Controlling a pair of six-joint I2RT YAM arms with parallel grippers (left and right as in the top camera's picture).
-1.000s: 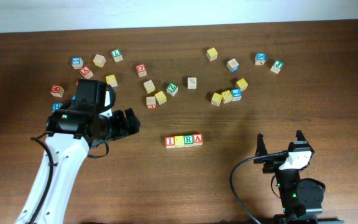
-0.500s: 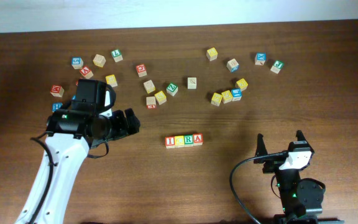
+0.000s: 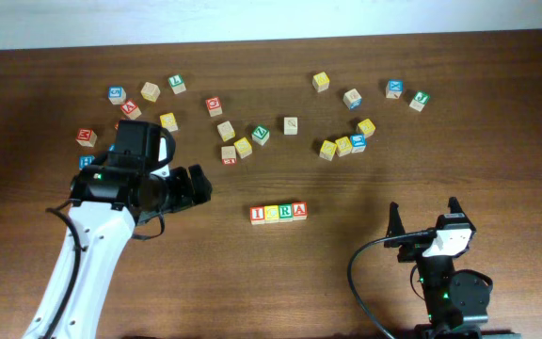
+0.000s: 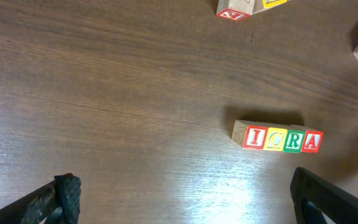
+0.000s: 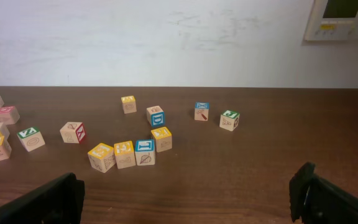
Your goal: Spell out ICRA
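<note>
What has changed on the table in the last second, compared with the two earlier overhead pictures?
Nothing has visibly changed. The ICRA row lies in the same place. The left pincer is still open and empty to the left of the row, and the right pincer is still open near the front edge. The loose cubes have not moved.

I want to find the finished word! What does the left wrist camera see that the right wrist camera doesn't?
Only the left wrist view shows the ICRA row, four cubes touching in a line. Only the right wrist view shows the white wall, a wall panel and a cluster of yellow and blue cubes. Both show the brown table and an open pincer at the bottom: the left pincer and the right pincer.
</note>
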